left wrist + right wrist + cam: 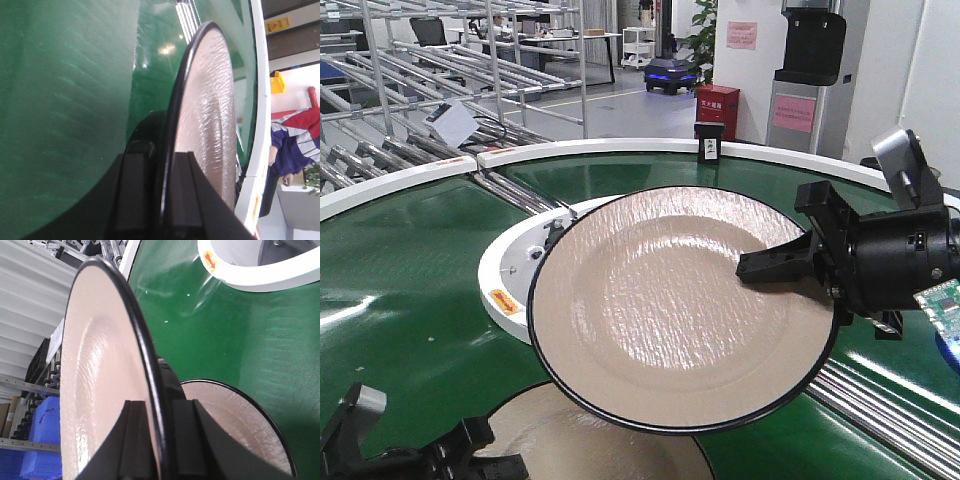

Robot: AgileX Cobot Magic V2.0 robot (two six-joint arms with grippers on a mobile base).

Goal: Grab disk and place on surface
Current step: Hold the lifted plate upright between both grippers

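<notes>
Green conveyor belt (400,300) fills the view, right gripper (750,268) clamped on the disk (660,310) rim at 3 o'clock, disk tilted above it; left gripper (161,165) straddles a second disk (600,440) at 9, can't tell if clamped; I'd level it and lower slowly onto the unseen surface.

Disk (660,310) overhanging second disk (610,445), belt (400,290) leftward open

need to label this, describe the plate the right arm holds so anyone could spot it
Over the green curved belt, mid-frame, the right gripper pinches a beige, black-rimmed plate. Unlike the matching lower plate at the bottom edge, it is raised and tilted.
</notes>
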